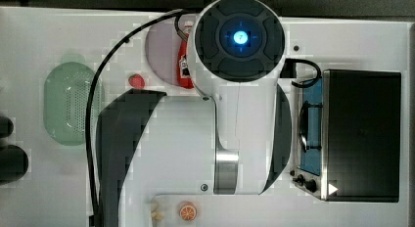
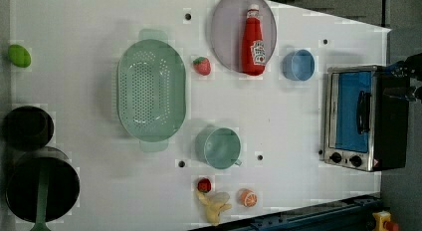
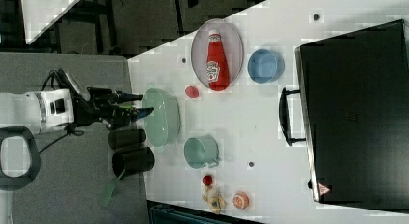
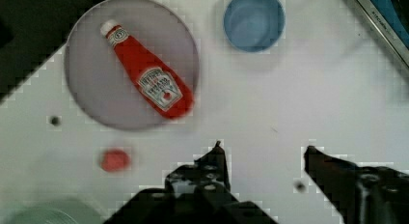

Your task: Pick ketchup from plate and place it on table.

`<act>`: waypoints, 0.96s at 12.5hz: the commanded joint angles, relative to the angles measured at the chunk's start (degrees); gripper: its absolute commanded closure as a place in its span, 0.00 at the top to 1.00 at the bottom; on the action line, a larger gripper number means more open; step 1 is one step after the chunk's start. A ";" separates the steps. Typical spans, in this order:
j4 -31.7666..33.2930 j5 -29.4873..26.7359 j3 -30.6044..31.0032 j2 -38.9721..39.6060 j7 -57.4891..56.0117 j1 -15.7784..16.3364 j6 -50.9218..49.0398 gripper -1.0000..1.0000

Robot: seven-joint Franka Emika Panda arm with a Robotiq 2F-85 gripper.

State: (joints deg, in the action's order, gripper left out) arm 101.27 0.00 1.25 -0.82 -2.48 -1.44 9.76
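The ketchup is a red squeeze bottle with a white label, lying on its side on the pale mauve plate near the far edge of the white table. In the wrist view the ketchup lies slantwise across the plate. My gripper is open with nothing between its fingers, hovering over bare table beside the plate and apart from the bottle. The right view has the gripper held high above the scene. In the top view my arm covers part of the ketchup and plate.
A small blue bowl sits beside the plate, and a strawberry on its other side. A green colander, a green cup, a toaster oven, black pots and small toy foods share the table.
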 commanded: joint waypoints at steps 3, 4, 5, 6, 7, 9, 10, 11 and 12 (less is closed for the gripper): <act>-0.43 -0.63 4.26 -8.99 6.07 -4.38 -11.71 1.00; -0.36 -0.63 4.39 -8.17 5.33 -4.26 -11.67 1.00; -0.36 -0.63 4.49 -7.01 4.01 -4.01 -11.39 1.00; -0.36 -0.63 4.53 -5.54 2.40 -3.69 -11.10 1.00; -0.36 -0.64 4.61 -3.81 0.25 -3.34 -10.23 1.00; -0.38 -0.63 5.07 0.21 -5.34 -2.86 -7.22 1.00; -0.38 -0.63 5.33 2.46 -8.16 -2.71 -5.36 1.00; -0.41 -0.63 5.59 4.79 -11.18 -2.53 -3.58 1.00; -0.42 -0.60 5.85 7.25 -14.45 -2.35 -2.19 1.00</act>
State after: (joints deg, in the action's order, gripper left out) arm 99.71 -0.83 6.58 4.52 -10.41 -4.27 7.74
